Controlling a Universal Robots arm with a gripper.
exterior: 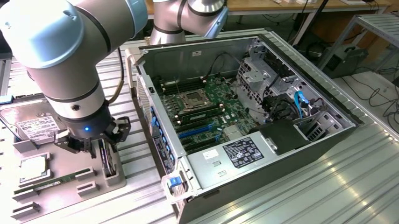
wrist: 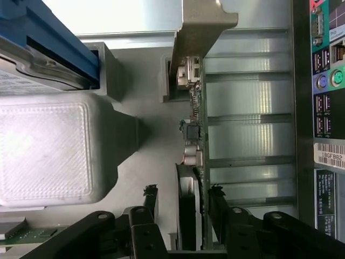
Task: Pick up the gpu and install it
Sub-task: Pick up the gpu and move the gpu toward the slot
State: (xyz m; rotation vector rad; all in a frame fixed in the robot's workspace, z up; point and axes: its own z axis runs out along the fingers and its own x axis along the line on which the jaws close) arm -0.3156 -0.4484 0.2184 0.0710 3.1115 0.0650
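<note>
The gpu (exterior: 108, 162) stands on edge in a slot of the grey parts holder (exterior: 93, 186), left of the open computer case (exterior: 249, 116) in the exterior view. My gripper (exterior: 93, 145) reaches down over it from above. In the wrist view the gpu (wrist: 195, 129) appears edge-on, its silver bracket (wrist: 200, 27) at the far end and the black fan side near my fingers. My gripper (wrist: 183, 197) straddles the card, part open, with one finger (wrist: 216, 197) against the board face. The card still sits in its slot.
On the holder lie a silver hard drive (exterior: 34, 126), a processor (exterior: 32, 169) and a green memory stick (exterior: 53, 182). Inside the case the motherboard (exterior: 206, 109) has blue expansion slots (exterior: 196, 131). The case's rear ports (wrist: 323, 81) are close beside the card.
</note>
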